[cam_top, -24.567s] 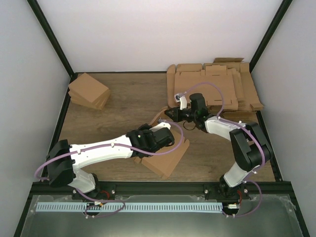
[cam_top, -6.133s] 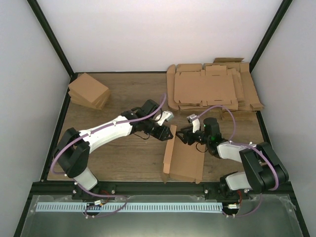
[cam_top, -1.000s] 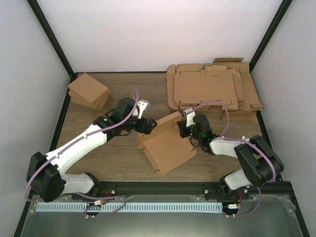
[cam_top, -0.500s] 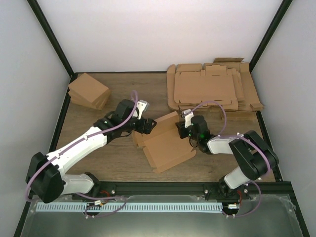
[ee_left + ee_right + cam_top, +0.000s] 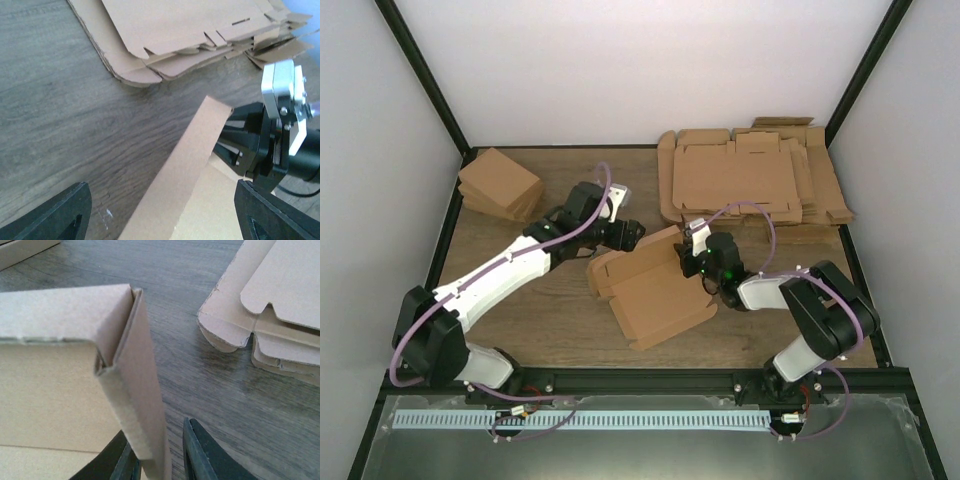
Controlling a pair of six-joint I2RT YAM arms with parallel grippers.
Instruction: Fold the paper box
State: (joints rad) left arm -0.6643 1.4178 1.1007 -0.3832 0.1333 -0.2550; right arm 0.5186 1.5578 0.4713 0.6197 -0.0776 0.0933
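Observation:
The paper box [image 5: 650, 290] lies on the table between both arms, a shallow brown tray with raised walls. My left gripper [image 5: 626, 235] hovers wide open over its far left wall [image 5: 185, 170], one finger [image 5: 55, 215] on each side without touching. My right gripper [image 5: 690, 257] is at the box's far right corner [image 5: 117, 315]. There its jaws [image 5: 162, 462] stand slightly open around the upright wall [image 5: 145, 405]. The wall rests against the left finger [image 5: 125, 462], and a gap shows before the right finger [image 5: 205, 457].
A thick stack of flat tabbed cardboard sheets [image 5: 750, 180] lies at the back right, close behind both grippers [image 5: 190, 30] [image 5: 280, 315]. A pile of folded brown boxes [image 5: 500, 185] sits at the back left. Black frame posts border the table.
My right jaws have parted from a tight pinch on the wall. The left gripper has shifted up and toward the back right, opening wide. The box has barely moved.

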